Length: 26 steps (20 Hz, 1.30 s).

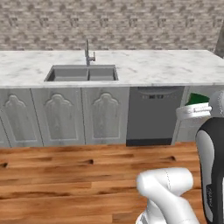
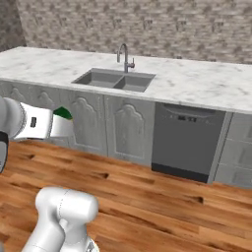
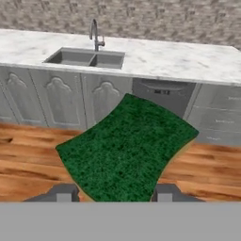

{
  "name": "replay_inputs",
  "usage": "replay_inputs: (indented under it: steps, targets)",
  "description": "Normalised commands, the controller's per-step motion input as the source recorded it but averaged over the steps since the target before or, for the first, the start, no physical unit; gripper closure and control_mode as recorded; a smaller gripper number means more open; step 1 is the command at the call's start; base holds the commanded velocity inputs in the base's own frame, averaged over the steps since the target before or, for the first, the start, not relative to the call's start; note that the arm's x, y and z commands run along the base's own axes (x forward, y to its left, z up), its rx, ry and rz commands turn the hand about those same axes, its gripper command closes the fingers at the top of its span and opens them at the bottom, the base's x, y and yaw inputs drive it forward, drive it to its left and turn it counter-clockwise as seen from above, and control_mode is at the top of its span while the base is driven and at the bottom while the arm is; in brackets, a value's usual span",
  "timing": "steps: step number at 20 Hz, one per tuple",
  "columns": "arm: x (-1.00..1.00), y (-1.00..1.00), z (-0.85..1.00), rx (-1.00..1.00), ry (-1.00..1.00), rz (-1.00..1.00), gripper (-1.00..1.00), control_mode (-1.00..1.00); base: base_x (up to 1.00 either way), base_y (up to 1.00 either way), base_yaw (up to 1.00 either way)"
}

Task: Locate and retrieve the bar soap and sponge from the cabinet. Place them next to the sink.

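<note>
Two dark fingertips [image 3: 63,192] of the tool [image 3: 113,194] press on the sponge [image 3: 127,148] from either side in the hand view, so the tool is gripping it. Its dark green layer faces the camera, with a thin yellow edge showing along the right and lower rim, and its sides bow inward between the tips. In both base views a green corner pokes out past the white wrist, held in the air in front of the base cabinets [image 1: 61,116], above the wood floor [image 1: 65,175].

Ahead, the grey double-basin sink [image 1: 82,73] sits in the white marble tabletop [image 1: 166,65], with a slim steel faucet [image 1: 88,53] behind it against the stone-pattern wall [image 1: 109,24]. A grey dishwasher [image 1: 151,116] stands under the tabletop to the right of the sink. Small marks on its control strip are too blurred to read; no other writing is legible.
</note>
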Motion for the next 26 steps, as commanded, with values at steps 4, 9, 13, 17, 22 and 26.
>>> replay_inputs:
  steps: [4,9,13,17,22,26]
  targets:
    - [0.0,0.0,0.0,0.0,0.0,0.0,1.0,1.0,0.68,-0.14,-0.17]
    - [0.0,0.0,0.0,0.0,0.0,0.0,1.0,1.0,0.66,-0.02,-0.22]
    - [0.0,0.0,0.0,0.0,0.0,0.0,1.0,1.0,0.63,0.0,-0.24]
    - [0.0,0.0,0.0,0.0,0.0,0.0,1.0,1.0,0.68,0.08,-0.23]
    - [0.0,0.0,0.0,0.0,0.0,0.0,1.0,1.0,0.8,0.34,-0.2]
    - [0.0,0.0,0.0,0.0,0.0,0.0,1.0,1.0,0.8,0.56,-0.04]
